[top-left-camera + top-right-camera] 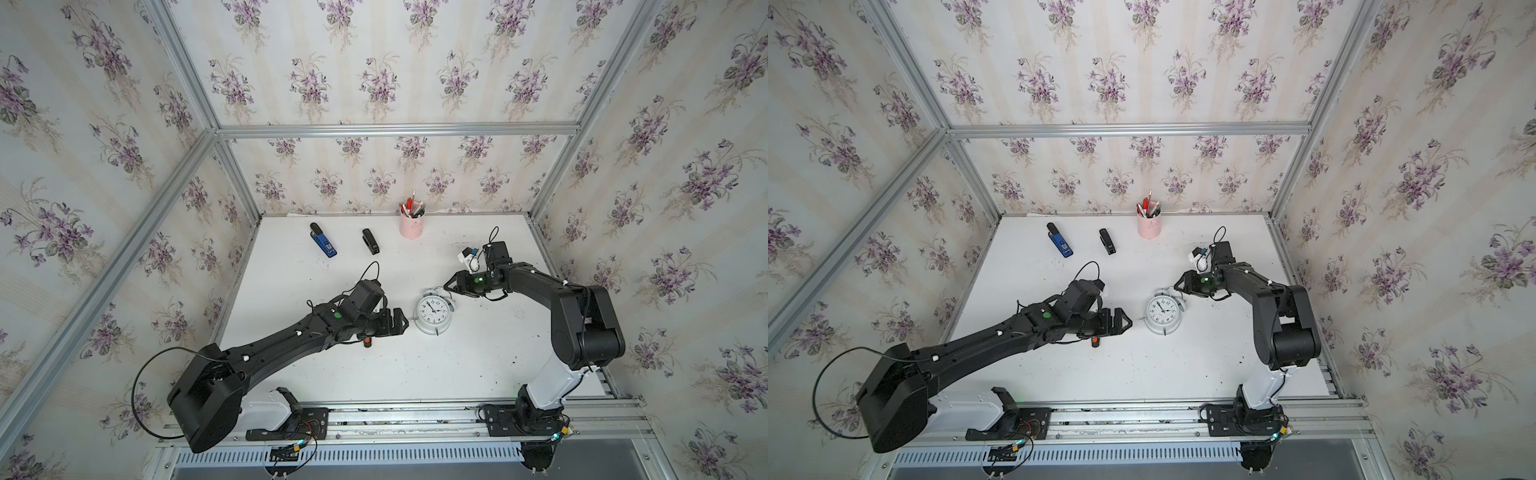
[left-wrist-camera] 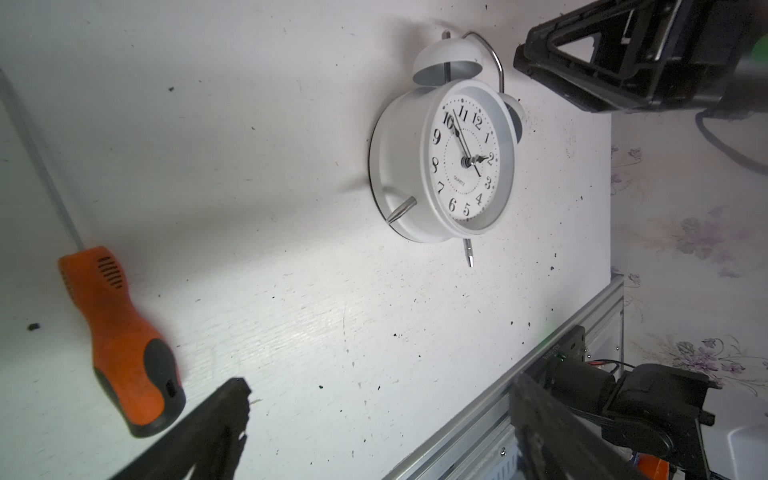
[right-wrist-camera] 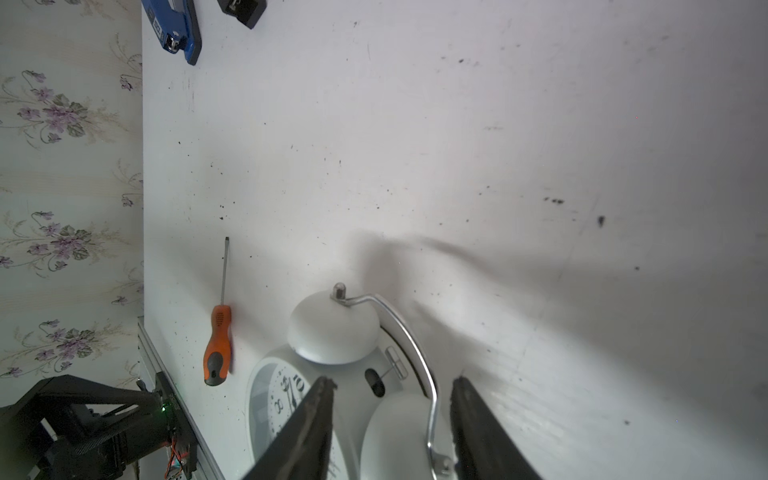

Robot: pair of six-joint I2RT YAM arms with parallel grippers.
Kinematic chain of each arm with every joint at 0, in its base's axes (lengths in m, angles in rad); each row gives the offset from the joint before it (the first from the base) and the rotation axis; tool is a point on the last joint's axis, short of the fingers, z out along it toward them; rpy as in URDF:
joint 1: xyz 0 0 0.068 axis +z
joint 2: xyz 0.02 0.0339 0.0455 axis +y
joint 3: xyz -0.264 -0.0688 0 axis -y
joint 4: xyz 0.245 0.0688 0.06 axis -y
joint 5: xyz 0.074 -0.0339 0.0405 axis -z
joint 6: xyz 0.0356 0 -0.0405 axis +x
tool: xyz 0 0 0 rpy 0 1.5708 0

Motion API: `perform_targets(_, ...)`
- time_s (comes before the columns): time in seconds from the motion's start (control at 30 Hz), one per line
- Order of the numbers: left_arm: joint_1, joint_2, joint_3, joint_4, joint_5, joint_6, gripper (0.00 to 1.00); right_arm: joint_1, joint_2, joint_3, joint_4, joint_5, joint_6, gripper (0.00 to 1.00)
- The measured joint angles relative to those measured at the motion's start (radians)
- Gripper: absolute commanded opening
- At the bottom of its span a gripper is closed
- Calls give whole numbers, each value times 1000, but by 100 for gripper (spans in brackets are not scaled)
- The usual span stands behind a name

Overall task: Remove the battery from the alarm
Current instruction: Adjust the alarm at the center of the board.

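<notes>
The alarm (image 1: 433,311) lies dial-up at centre right in both top views, its back against the tabletop (image 1: 415,374). The battery is not visible and is presumably housed in that hidden back. The right gripper (image 3: 392,384) straddles one bell (image 3: 390,432), jaws partly apart, likely to turn the alarm over. The left gripper (image 1: 405,321) stands just beside the alarm, jaws wide.
</notes>
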Motion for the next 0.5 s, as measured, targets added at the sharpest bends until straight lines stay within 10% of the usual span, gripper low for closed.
perform_targets(0.2, 0, 8, 0, 0, 0, 3, 100, 1, 53, -15, 12, -37, -3, 44)
perform_targets(0.5, 1, 33, 6, -2, 3, 13, 100, 0, 93, -16, 57, -122, 0, 8)
